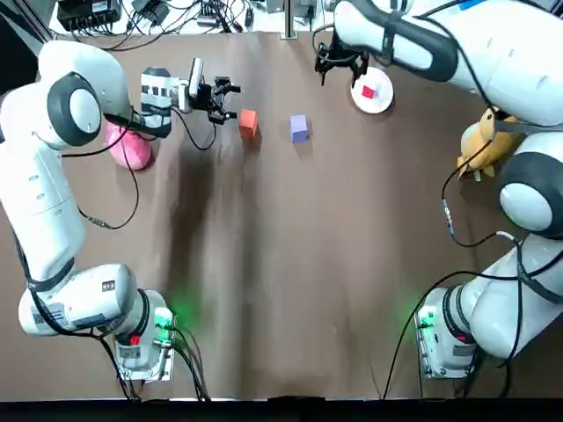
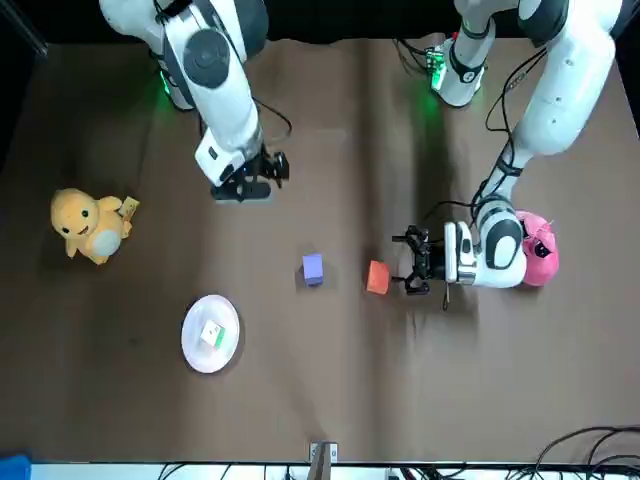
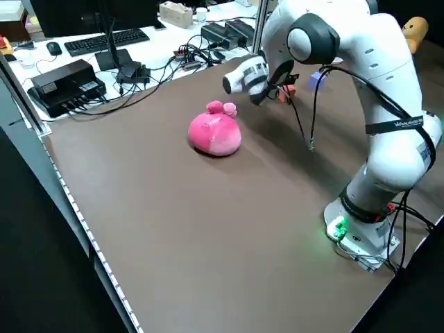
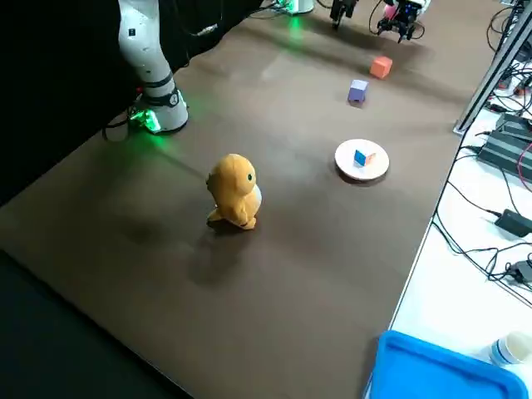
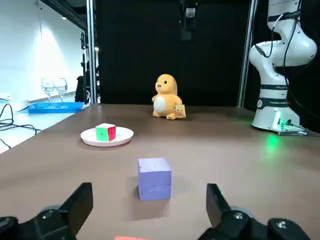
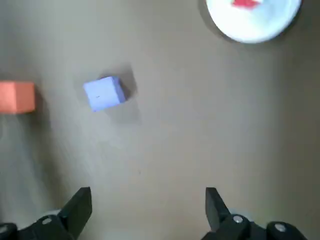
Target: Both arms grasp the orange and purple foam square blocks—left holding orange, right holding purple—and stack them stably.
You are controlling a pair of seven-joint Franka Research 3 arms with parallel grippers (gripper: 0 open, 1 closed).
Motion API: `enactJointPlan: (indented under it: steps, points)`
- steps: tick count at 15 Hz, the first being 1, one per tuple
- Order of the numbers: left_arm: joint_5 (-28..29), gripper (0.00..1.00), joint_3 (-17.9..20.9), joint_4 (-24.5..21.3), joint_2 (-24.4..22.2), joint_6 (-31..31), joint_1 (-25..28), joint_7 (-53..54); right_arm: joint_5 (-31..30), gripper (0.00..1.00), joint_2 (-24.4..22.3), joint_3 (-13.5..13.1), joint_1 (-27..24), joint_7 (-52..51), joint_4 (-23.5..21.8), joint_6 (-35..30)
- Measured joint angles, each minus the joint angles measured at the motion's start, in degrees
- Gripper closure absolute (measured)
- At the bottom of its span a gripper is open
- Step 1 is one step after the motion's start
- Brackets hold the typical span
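Jaws wide apart on your left gripper [image 1: 226, 100], low, just beside orange block [image 1: 248, 123], not touching. Your right gripper [image 1: 342, 74] also spread, empty, high above table. Purple block [image 1: 299, 128] on table near orange, apart.

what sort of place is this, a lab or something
Probably a robotics lab: the left arm and right arm are mounted on a table, the left gripper open at an orange block, and a bench holds a keyboard and cables.
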Motion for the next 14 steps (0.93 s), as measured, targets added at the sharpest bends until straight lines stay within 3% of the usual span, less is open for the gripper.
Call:
enactJointPlan:
  steps: [5, 11, 14]
  points:
    - [-0.18, 0.0, 0.05, 1.83, 4.33, 0.26, -0.05, 2.95, 1.01, 0.0, 8.43, 0.01, 4.61, 28.89, 0.82, 5.59]
    - [3.51, 0.0, 0.15, 7.33, 9.4, 0.5, -1.97, 3.14, 8.74, 0.0, 14.06, -0.42, 4.54, 54.13, 2.19, 15.63]
    - [4.0, 0.0, 0.16, 9.36, 11.64, 0.5, -2.03, 3.16, 12.3, 0.0, 17.6, -0.92, 3.38, 68.32, 4.92, 17.61]
